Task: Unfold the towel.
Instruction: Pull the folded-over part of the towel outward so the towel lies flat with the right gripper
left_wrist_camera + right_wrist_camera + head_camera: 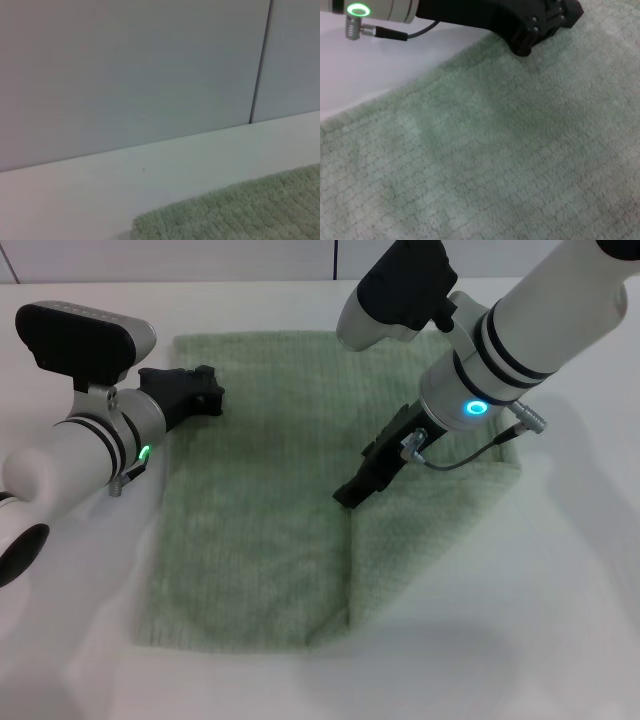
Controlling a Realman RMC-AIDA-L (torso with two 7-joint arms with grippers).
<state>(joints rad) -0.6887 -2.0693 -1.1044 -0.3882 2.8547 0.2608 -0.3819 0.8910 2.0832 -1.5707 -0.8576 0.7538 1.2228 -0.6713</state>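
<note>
**Two grippers over a sage-green towel**

The right gripper (352, 494) points down at the middle of the towel (250, 530), its tip at the edge of a folded-over flap; whether its fingers are open or closed cannot be told. The left gripper (205, 390) sits over the towel's far-left corner, its fingers likewise unclear. The towel lies on a white table (560, 620), its right part doubled. No writing is legible anywhere.

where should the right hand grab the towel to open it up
Likely the free edge of the towel's folded-over flap, running toward the near side just below the right hand. Come from the robot's left side, pinch that raised edge, then peel it rightward.
</note>
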